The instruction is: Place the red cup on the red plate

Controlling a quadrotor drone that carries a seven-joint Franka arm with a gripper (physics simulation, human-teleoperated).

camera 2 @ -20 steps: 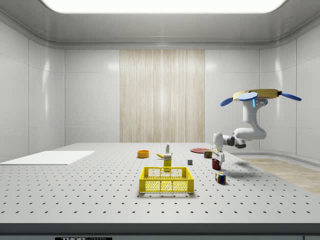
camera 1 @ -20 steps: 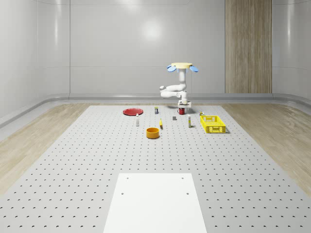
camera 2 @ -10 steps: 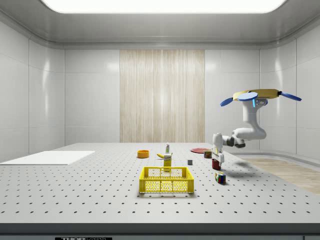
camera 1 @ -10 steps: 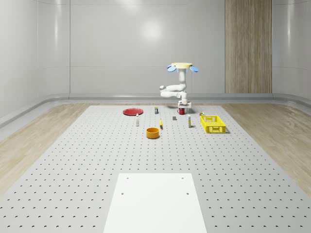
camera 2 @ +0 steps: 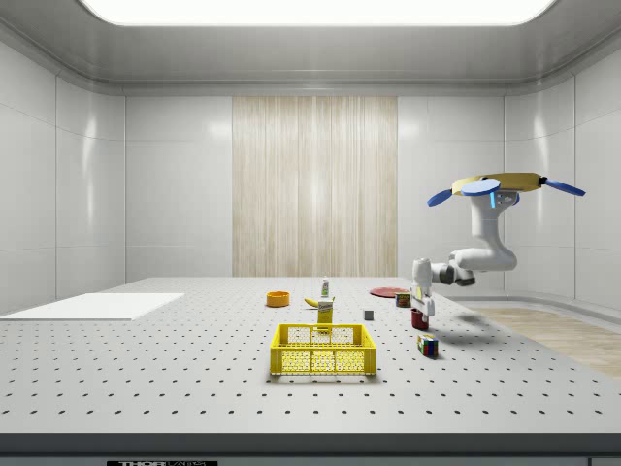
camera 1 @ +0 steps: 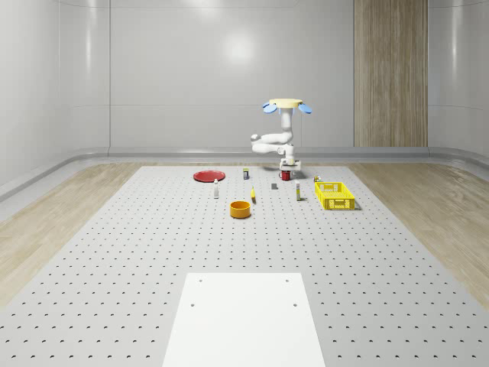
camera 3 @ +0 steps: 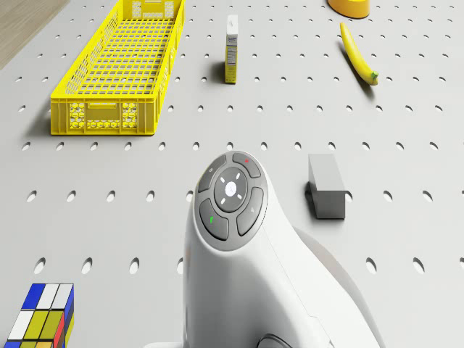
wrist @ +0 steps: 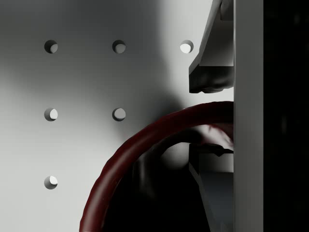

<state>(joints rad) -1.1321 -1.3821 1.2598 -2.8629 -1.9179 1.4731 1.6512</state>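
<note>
Perforated grey worktop (camera 1: 153, 252) ran from the frame's bottom toward the far wall in the whole-scene view, with the orange bowl (camera 1: 241, 209) mid-frame and the yellow crate (camera 1: 335, 196) to its right. Just above centre, the red cup (camera 1: 285, 175) stood on the worktop, the jaws (camera 1: 288, 169) straddling one side of its rim, one finger (wrist: 212, 63) outside and one inside; whether they pinched it, I could not tell. Overhead the drone (camera 1: 287, 106) hovered. Left of the cup, well apart, lay the red plate (camera 1: 208, 176): lift and carry remained.

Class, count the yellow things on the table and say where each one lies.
3 at least: the crate at the whole-scene view's right, the banana beside the orange bowl, and the carton between crate and banana. Small far items may hide more.
</note>
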